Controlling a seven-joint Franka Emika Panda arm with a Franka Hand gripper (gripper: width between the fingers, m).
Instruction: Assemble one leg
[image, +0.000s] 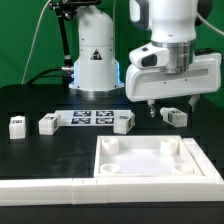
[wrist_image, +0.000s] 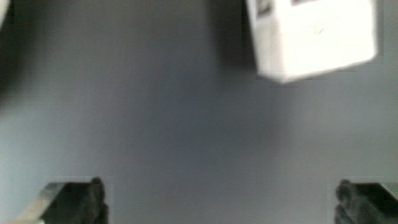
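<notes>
Several small white legs with marker tags lie on the black table: one under my gripper (image: 174, 116), one beside the marker board (image: 123, 122), and two more at the exterior view's left (image: 47, 123) (image: 17, 126). My gripper (image: 171, 106) hovers just above the rightmost leg with its jaws wide open and empty. In the wrist view the gripper (wrist_image: 221, 205) shows two dark fingertips (wrist_image: 71, 200) far apart with bare table between them. A blurred white leg (wrist_image: 306, 40) lies ahead of the fingers, not between them.
The large white square panel (image: 150, 175) with round corner sockets lies in front of the gripper. A long white rail (image: 60, 190) runs along the table's front edge. The marker board (image: 90, 118) lies between the legs. The robot base (image: 95, 60) stands behind.
</notes>
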